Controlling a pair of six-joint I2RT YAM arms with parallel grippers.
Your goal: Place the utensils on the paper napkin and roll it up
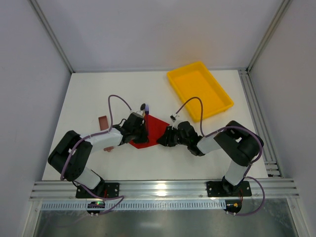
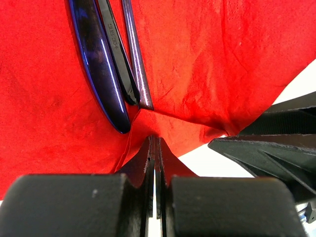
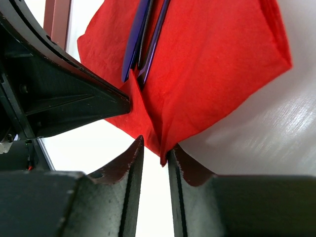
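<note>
While the paper napkin [image 1: 153, 126] lies on the white table [image 1: 207, 163] between the two arms, the left gripper [image 2: 155, 144] has its fingers pressed together on a raised fold at the sheet's near-left edge. The right gripper [image 3: 155, 148] faces it from the right, fingers a narrow gap apart, with the napkin's near corner poking between their tips (whether they bite it I cannot tell). The utensils [image 2: 103, 64] lie side by side on the sheet, their near ends just beyond the pinched fold. The two grippers crowd each other at the napkin's near side. A brownish block [image 1: 103, 122] sits left of the left gripper; a yellow tray [image 1: 200, 89] stands well apart, far right.
</note>
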